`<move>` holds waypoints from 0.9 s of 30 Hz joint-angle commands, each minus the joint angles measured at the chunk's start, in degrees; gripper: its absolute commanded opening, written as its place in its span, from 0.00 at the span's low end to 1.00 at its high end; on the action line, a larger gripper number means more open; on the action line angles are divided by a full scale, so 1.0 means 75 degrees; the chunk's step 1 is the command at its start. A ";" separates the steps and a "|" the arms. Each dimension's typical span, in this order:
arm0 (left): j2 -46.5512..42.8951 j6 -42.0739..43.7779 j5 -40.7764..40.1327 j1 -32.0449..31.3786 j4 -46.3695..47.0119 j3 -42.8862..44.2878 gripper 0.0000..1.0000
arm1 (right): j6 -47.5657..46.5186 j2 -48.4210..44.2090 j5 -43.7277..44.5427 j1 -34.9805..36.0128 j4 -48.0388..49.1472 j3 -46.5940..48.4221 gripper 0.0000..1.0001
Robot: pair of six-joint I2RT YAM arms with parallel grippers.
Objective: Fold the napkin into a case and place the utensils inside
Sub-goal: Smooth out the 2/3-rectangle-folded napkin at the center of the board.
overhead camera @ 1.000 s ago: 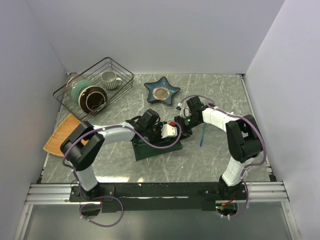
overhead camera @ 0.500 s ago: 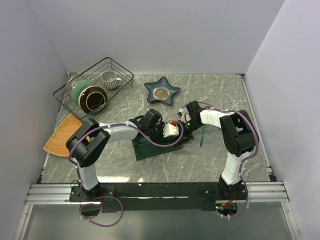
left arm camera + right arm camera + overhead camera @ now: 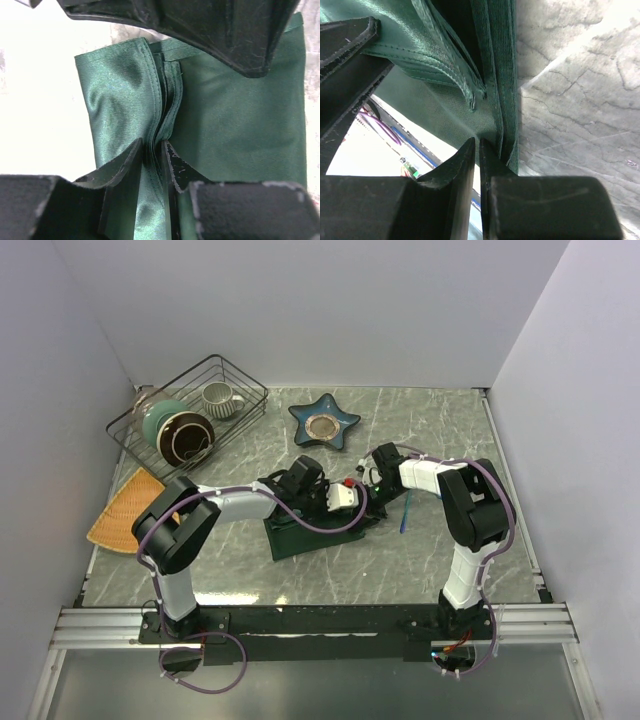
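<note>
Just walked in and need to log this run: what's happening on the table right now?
Both arms are working on the dark green napkin, which lies folded into a rough layered rectangle mid-table. The left gripper is part open around a bunch of its stacked edges. The right gripper appears closed on a thin edge close by. The blue utensil lies on the table just right of the cloth, not yet inside.

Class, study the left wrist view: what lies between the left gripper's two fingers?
A bunched ridge of the dark green napkin, with the left gripper part open around it; the left wrist view shows it.
</note>
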 commanded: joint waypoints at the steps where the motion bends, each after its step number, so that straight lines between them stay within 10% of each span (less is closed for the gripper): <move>1: -0.0024 0.0095 0.0094 0.0014 0.0242 0.0026 0.27 | -0.0107 0.0054 0.0225 -0.0034 -0.0032 0.0044 0.16; 14: -0.1230 0.0015 0.1289 0.0061 -0.1081 0.0072 0.71 | -0.0130 -0.0695 -0.0313 -0.0046 -0.0395 0.0606 0.20; 22: -0.2988 -0.2796 0.1724 0.1219 -0.2113 -0.0043 0.67 | -0.0037 -0.1516 -0.0607 -0.0046 -0.0175 0.0910 0.25; 27: -0.3247 -0.4121 0.1490 0.2590 -0.2325 -0.0641 0.48 | 0.0373 -0.1201 -0.0525 -0.0034 0.0284 0.1308 0.29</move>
